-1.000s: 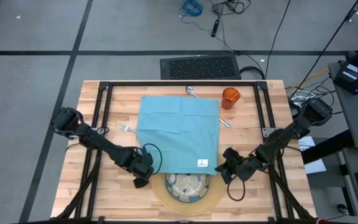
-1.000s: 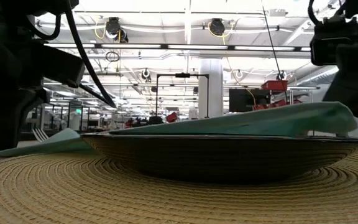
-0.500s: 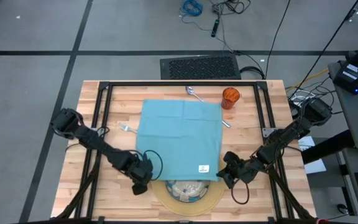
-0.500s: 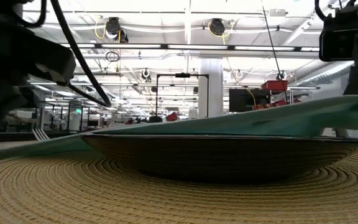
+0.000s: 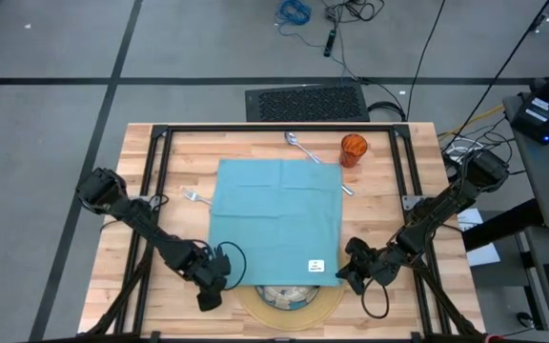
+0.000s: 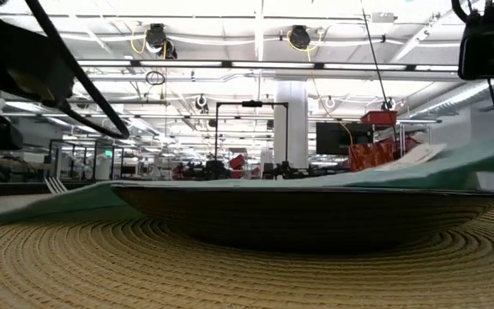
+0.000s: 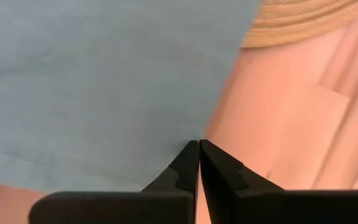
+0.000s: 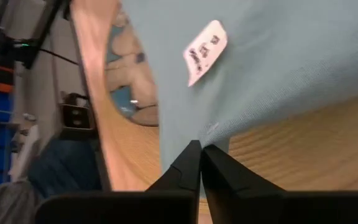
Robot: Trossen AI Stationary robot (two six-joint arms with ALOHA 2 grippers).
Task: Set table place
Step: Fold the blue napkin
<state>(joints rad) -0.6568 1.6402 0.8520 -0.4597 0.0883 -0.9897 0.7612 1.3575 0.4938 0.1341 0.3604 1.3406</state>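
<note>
While both arms reach in low over the table, the teal napkin lies spread flat between them, its near edge draped over the glass plate on the tan mat. Left gripper is pinched on the napkin's near-left corner, right gripper pinched on the near-right corner beside the white tag. Fork pokes out at the napkin's left edge; spoon and orange cup sit past its far edge.
</note>
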